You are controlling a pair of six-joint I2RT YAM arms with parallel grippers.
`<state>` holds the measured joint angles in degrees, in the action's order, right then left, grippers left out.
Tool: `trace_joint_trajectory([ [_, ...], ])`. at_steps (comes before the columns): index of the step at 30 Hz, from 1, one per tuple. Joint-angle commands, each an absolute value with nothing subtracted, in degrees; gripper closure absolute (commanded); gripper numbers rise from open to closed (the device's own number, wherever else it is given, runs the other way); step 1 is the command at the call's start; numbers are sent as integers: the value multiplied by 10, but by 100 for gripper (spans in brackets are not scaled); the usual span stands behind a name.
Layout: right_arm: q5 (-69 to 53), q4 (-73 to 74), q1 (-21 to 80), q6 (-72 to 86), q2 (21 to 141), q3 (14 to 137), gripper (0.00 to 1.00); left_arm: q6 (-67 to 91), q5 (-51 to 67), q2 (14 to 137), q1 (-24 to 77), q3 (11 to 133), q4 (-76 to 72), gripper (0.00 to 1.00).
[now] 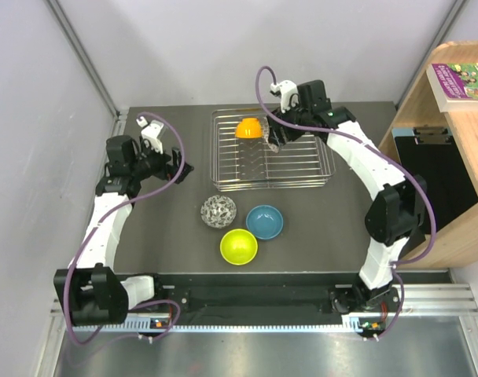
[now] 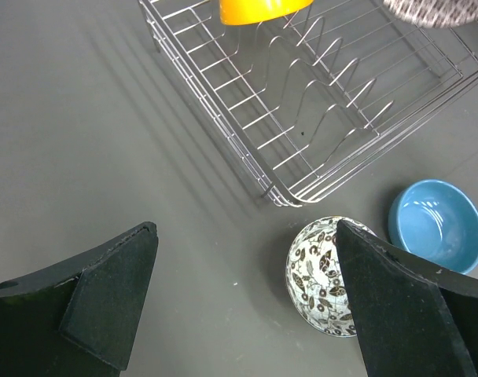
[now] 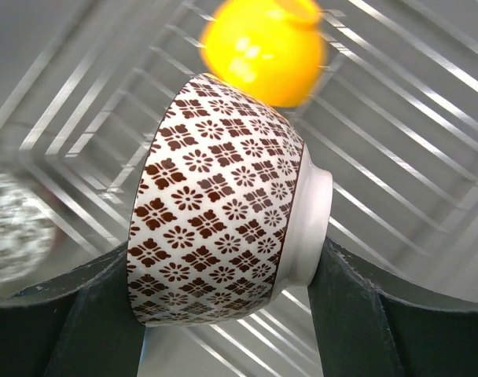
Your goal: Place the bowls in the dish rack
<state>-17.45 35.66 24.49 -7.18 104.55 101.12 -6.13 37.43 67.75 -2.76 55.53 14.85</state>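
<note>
The silver wire dish rack [image 1: 302, 161] stands at the back middle, with the orange bowl [image 1: 248, 128] on edge in its back left. My right gripper [image 1: 277, 135] is over the rack, just right of the orange bowl, shut on a white bowl with a reddish-brown flower pattern [image 3: 223, 204], held on its side above the bars [image 3: 396, 94]. The black-and-white mosaic bowl [image 1: 218, 210], blue bowl [image 1: 264, 222] and lime green bowl [image 1: 238, 247] sit on the table in front of the rack. My left gripper [image 1: 178, 169] is open and empty, left of the rack.
In the left wrist view my open gripper [image 2: 247, 298] hovers over bare grey table, with the mosaic bowl [image 2: 321, 275] by the right finger, the blue bowl [image 2: 437, 224] beyond it, and the rack's near corner [image 2: 282, 196]. A wooden shelf unit [image 1: 451, 118] stands at the right.
</note>
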Motion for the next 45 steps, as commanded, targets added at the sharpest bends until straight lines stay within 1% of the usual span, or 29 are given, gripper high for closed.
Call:
trace_joint_trajectory([
  [1,-49,370,260,-145,1058,1066,100,-62,383,650,-33,551,131,1],
  [10,43,385,293,-250,1106,1092,100,-56,381,652,-35,541,120,1],
  [32,106,399,383,-352,1170,1126,100,-54,387,650,-37,535,117,1],
  [45,186,384,434,-435,1233,1171,100,-54,391,649,-39,530,115,1],
])
